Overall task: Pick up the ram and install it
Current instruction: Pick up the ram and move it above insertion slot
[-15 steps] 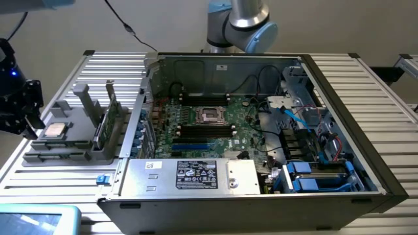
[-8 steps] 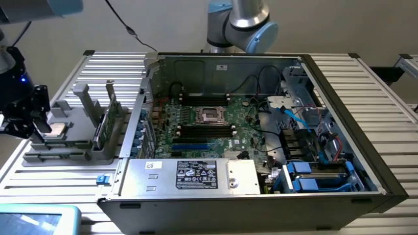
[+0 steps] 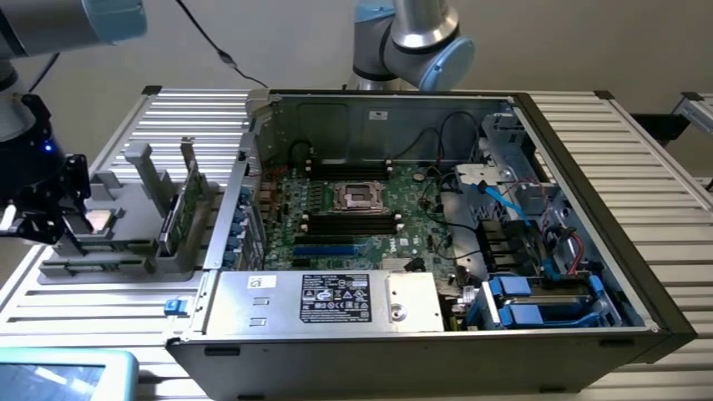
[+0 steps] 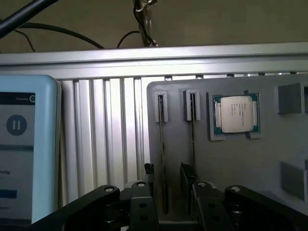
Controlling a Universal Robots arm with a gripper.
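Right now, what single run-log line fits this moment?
hand: open, empty | nearest: thin dark edge-on ram stick, upright in grey plastic holder tray | ram: not lifted

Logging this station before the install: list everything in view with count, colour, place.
ram sticks: two, dark edge-on, upright in tray slots
processor chip: one, silver, tray pocket beside them
tray: one, grey, table, exterior view's left
computer case: one, dark, open, mid-table
motherboard: one, green, inside case
power supply: one, silver, case's near end
tablet: one, pale blue, exterior view's lower left
table: one, silver slats, under everything
second arm: one, silver-blue, behind case
gripper: one, black, open, above the ram sticks
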